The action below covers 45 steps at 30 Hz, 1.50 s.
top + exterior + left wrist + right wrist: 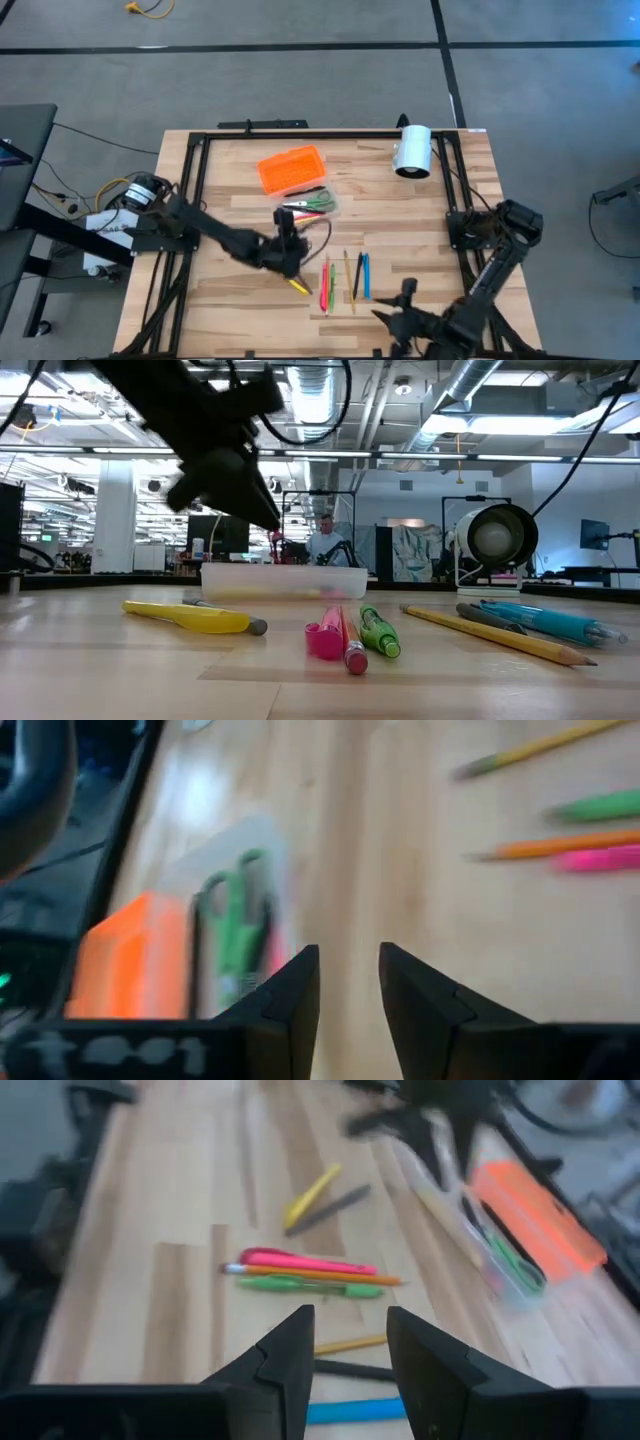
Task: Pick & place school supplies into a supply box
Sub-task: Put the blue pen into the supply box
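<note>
The supply box's clear base (312,206) lies mid-table with green-handled scissors (232,920) and some pens in it. Its orange lid (291,170) lies beside it, toward the far edge. My left gripper (350,970) hovers open just on the near-left side of the base (287,217), with nothing between its fingers. Loose pens and pencils lie flat on the wood nearer the front: a yellow pen (298,286), a pink one (325,285), a green one (305,1284), a yellow pencil (349,280), a black pen (358,280) and a blue one (366,275). My right gripper (350,1330) stands open over the near edge (405,292), empty.
A white cylinder (412,150) lies on its side at the far right corner. A black frame (200,150) runs around the table's edges. Bare wood lies left of the yellow pen and right of the blue pen.
</note>
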Each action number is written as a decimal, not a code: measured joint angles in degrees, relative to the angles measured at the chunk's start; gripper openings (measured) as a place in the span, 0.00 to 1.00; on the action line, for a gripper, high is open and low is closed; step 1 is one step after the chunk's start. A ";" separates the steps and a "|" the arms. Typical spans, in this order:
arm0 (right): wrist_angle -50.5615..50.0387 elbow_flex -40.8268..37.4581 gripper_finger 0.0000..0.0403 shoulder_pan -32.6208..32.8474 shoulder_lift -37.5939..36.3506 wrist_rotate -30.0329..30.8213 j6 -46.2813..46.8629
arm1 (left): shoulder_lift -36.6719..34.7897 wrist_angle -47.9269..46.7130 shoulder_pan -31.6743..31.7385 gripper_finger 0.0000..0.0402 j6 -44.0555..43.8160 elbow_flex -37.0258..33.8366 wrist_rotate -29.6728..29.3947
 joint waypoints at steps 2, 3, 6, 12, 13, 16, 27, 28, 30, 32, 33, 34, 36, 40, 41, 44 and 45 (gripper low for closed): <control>-0.16 0.00 0.30 -2.10 0.00 -1.79 0.98 | 0.00 -0.07 -3.46 0.24 -2.02 -0.01 -1.28; -0.22 0.00 0.30 -3.22 0.00 -2.72 1.49 | -0.02 0.03 -5.21 0.23 -2.77 -0.12 -2.02; -1.19 0.00 0.30 -6.23 0.00 -6.22 4.23 | -0.04 0.01 -10.30 0.22 -6.71 -1.39 -4.70; -4.56 0.00 0.30 -11.01 0.00 -11.34 10.50 | -0.02 4.13 -19.63 0.22 -12.32 -6.52 -17.42; -4.61 0.00 0.30 -11.45 0.00 -11.43 10.96 | -0.02 4.78 -20.93 0.22 -13.08 -7.30 -19.04; -4.59 0.00 0.30 -12.27 0.00 -11.93 12.27 | -0.02 6.59 -24.19 0.22 -15.03 -9.20 -22.82; -7.13 0.00 0.30 -15.33 0.03 -20.13 26.13 | 0.04 8.81 -27.82 0.22 -21.64 -13.73 -28.72; -7.62 0.00 0.30 -15.75 0.36 -21.33 27.42 | 0.04 8.85 -27.78 0.22 -22.34 -14.16 -28.64; -7.91 0.00 0.30 -16.61 1.58 -23.90 28.73 | 0.04 8.89 -27.75 0.22 -23.92 -14.82 -28.61; -8.88 -0.09 0.30 -17.18 2.93 -26.19 29.32 | 0.04 9.02 -27.75 0.22 -24.83 -15.27 -28.59; -8.56 0.01 0.30 -17.63 3.78 -27.18 29.42 | 0.07 9.16 -27.75 0.22 -25.24 -15.51 -28.57; -8.64 0.02 0.30 -18.03 4.88 -28.44 29.39 | 0.07 9.15 -27.75 0.22 -25.61 -15.68 -28.57; -9.17 -0.12 0.30 -18.83 6.99 -30.78 28.17 | 0.07 9.63 -27.75 0.22 -25.86 -15.95 -28.55; -9.80 -0.09 0.30 -19.68 9.21 -31.74 27.97 | 0.09 10.95 -27.75 0.22 -25.32 -16.54 -28.55; -9.52 -0.09 0.30 -19.68 9.42 -31.79 27.99 | 0.09 11.13 -27.76 0.22 -25.28 -16.52 -28.57; -9.56 -0.07 0.30 -19.64 9.55 -31.74 28.49 | 0.09 11.15 -27.75 0.22 -25.16 -16.53 -28.55; -9.46 -0.03 0.30 -19.62 9.55 -31.64 28.86 | 0.09 11.20 -27.75 0.22 -25.16 -16.52 -28.55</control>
